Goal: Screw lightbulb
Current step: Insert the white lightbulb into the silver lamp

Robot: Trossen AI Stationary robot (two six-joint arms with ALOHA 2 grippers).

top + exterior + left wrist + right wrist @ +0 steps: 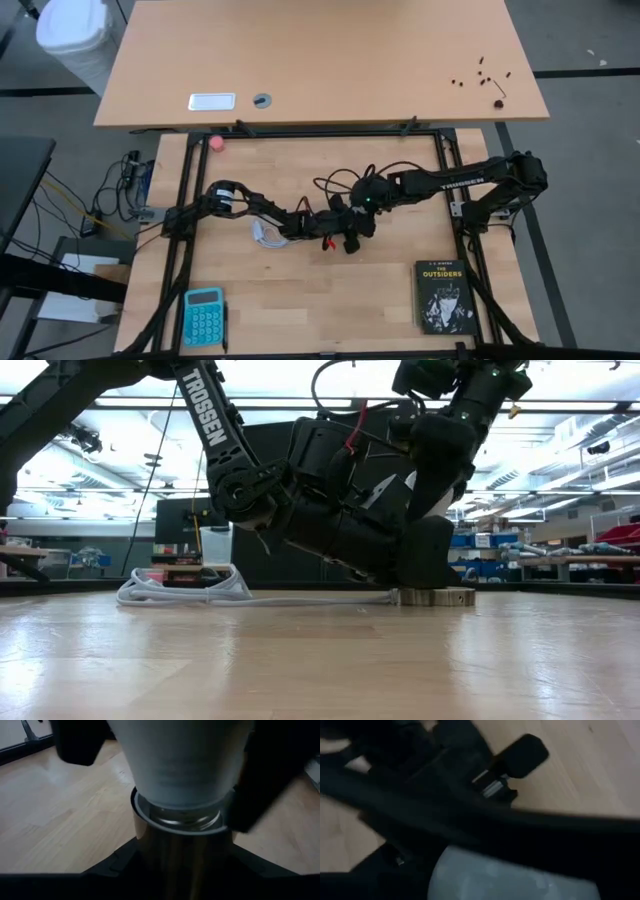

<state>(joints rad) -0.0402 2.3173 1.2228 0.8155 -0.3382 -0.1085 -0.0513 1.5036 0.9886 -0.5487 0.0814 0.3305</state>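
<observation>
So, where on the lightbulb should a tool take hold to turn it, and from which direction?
Probably at the wide white globe of the lightbulb, coming from above. It stands upright with its narrow threaded base in the socket on the table, so only the globe is free to grip and twist.

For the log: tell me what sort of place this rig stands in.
Probably a robotics lab or workshop. The low view looks past the wooden table into an open hall with ceiling strip lights and stocked shelving; from above, loose cables trail over the floor.

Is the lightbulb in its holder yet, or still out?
In. In the left wrist view, the lightbulb has its narrow end down inside the round metal socket. How tightly it is screwed, I cannot tell.
</observation>
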